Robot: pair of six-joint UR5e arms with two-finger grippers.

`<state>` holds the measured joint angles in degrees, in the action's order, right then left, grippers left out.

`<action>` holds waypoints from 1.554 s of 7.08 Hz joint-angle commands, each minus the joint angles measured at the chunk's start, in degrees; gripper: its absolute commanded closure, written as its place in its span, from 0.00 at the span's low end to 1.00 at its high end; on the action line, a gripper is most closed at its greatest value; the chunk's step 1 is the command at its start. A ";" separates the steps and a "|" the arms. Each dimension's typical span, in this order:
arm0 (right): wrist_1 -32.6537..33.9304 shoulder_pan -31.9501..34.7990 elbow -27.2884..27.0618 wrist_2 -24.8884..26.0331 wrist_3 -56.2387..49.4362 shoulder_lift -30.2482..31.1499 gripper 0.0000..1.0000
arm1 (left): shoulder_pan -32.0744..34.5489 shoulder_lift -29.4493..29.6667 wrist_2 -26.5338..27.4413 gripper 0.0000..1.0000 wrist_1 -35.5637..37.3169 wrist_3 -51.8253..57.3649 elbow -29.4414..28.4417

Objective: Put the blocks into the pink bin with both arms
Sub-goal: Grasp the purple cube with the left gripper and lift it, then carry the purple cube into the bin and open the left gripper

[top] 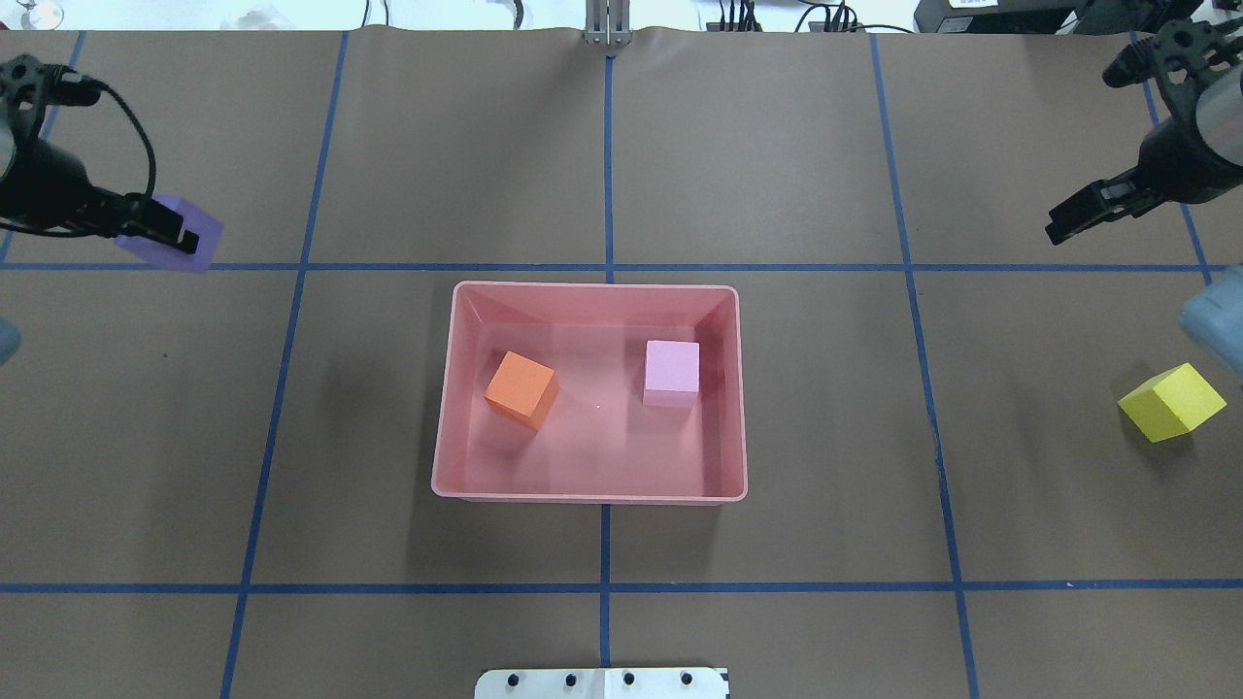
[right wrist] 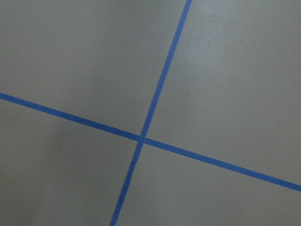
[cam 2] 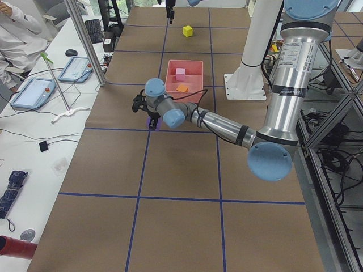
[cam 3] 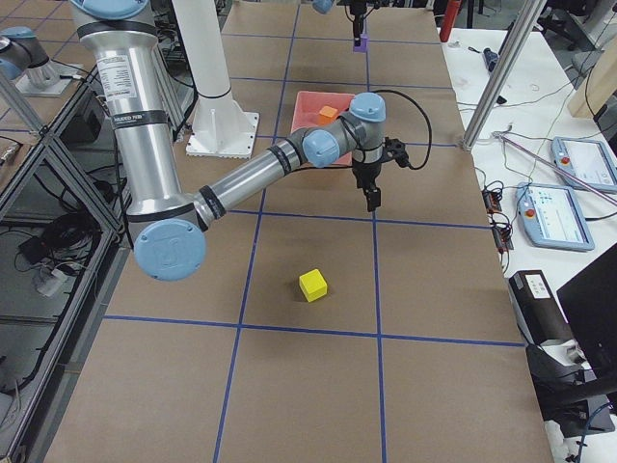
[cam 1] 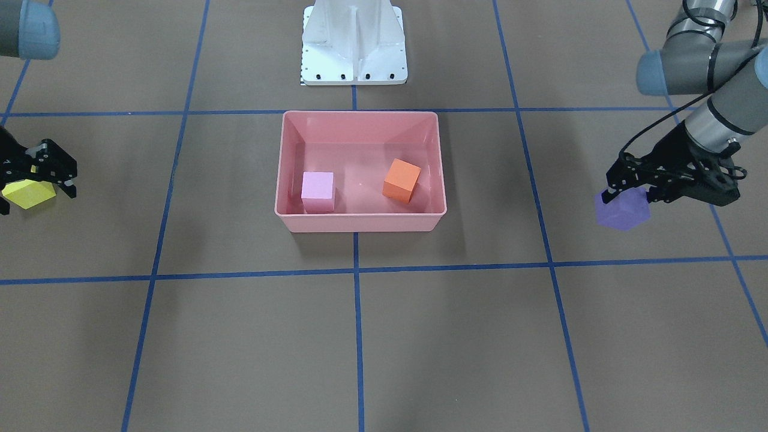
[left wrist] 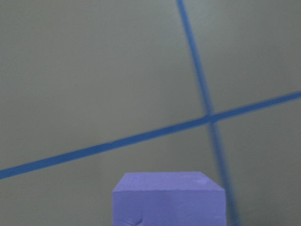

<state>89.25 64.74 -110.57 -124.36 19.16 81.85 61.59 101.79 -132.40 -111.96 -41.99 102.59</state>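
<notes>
The pink bin [cam 1: 360,223] [top: 592,500] sits mid-table and holds the lilac block [cam 1: 317,187] [top: 672,369] and the orange block [cam 1: 402,179] [top: 521,386], set apart from each other. My left gripper [cam 1: 629,195] [top: 160,231] is shut on the purple block [cam 1: 624,211] [top: 206,231], lifted above the table, well off the bin's side. The left wrist view shows the purple block [left wrist: 169,202] close below the camera. My right gripper [cam 1: 37,198] [top: 1054,233] is open and empty, held high. The yellow block [top: 1172,401] [cam 3: 312,285] lies on the table, apart from it.
The white base pedestal [cam 1: 354,42] stands behind the bin on the robot's side. Blue tape lines cross the brown table. The right wrist view shows only bare table and tape. Desks with tablets [cam 2: 34,90] flank the table's far edge.
</notes>
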 commanded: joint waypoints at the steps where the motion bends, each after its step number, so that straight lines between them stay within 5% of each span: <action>1: -7.22 2.14 0.35 -0.88 -3.42 8.91 0.00 | -5.21 9.27 1.69 0.73 10.25 -11.05 5.59; 3: -15.03 2.15 0.96 -0.89 -3.43 15.33 0.00 | -17.32 18.92 11.07 0.73 14.28 -23.60 5.34; 5: -26.61 2.15 6.82 -0.97 -3.52 18.95 0.00 | -28.31 32.00 21.43 0.69 27.52 -29.10 4.37; 6: -30.93 2.15 10.25 -0.89 -3.52 19.31 0.00 | -32.02 33.89 25.22 0.15 28.37 -29.38 2.98; 7: -36.54 2.06 14.11 -0.80 -3.60 19.23 0.00 | -35.97 33.74 30.31 0.00 28.38 -29.12 3.05; 10: -42.49 1.80 16.61 -1.15 -3.60 19.67 0.00 | -36.37 32.60 30.89 0.00 29.17 -21.44 5.85; 11: -42.49 1.01 16.53 -1.15 -3.43 19.67 0.00 | -33.84 26.42 30.62 0.00 29.60 -13.12 10.04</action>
<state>47.07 66.42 -94.13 -125.52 15.62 101.46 25.66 133.25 -101.61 -82.85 -63.44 108.85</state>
